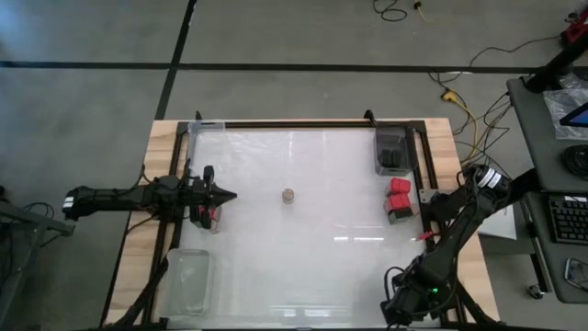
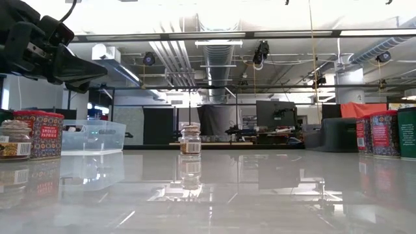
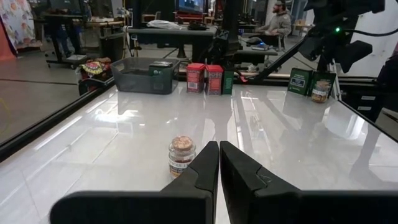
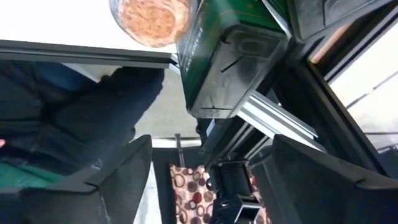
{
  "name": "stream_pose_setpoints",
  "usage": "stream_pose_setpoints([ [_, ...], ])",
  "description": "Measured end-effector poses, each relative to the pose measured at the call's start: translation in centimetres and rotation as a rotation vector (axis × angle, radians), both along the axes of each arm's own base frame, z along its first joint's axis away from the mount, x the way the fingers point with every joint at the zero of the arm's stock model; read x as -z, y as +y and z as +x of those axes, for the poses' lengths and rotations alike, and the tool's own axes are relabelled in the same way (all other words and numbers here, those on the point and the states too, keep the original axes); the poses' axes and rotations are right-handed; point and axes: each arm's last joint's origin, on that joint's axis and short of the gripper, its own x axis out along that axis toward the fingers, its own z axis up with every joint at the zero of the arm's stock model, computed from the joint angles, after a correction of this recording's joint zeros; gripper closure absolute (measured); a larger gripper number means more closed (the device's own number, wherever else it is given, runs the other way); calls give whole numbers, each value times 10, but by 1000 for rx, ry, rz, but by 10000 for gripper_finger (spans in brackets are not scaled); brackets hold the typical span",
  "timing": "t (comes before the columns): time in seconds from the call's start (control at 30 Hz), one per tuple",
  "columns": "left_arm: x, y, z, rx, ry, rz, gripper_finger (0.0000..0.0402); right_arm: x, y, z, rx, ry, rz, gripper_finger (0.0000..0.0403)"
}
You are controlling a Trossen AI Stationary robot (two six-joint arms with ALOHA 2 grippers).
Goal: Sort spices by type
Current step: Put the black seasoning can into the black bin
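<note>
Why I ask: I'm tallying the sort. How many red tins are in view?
3. Two red tins stand together near the table's right edge; one sits at the left, by the left pincer. Others may be hidden.

Left gripper (image 1: 230,196) jaws together, right gripper (image 4: 205,180) jaws apart

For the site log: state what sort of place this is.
Probably a robotics lab or workshop: exposed ceiling ducts, work desks with monitors behind the white table, loose cables on the floor.
</note>
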Motion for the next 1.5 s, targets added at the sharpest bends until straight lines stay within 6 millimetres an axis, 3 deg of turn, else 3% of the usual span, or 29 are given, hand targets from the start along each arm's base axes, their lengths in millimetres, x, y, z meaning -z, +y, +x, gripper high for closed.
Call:
stream_pose_setpoints([
  [0.7, 0, 0, 0, 0, 0, 0, 401, 9, -2, -3, -3, 19, -30, 106],
  [1.1, 0, 0, 0, 0, 0, 0, 401, 15, -5, -3, 19, -27, -80, 91],
  [1.5, 0, 0, 0, 0, 1, 0, 401, 23, -9, -6, 8, -17, -99, 158],
])
